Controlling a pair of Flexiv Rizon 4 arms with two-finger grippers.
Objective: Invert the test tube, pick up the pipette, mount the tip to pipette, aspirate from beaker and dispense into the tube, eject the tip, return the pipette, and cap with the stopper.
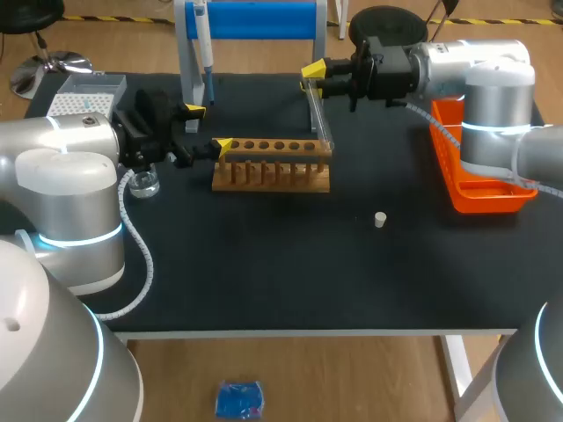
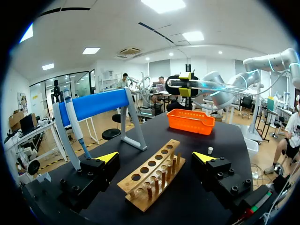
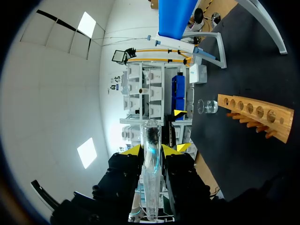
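Black table (image 1: 264,272) w/ rack (image 1: 273,169), beaker (image 1: 143,184), stopper (image 1: 380,219), orange tray (image 1: 482,195), stand (image 1: 186,70).

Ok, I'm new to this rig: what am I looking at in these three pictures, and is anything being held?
It's a robot with a left arm and a right arm at a black table. One picture looks down from overhead; the others come from cameras on each wrist. The right gripper holds a glass test tube. The left gripper is open, at the wooden rack's end. Also there: beaker, stopper, orange tray, pipette on its blue stand.
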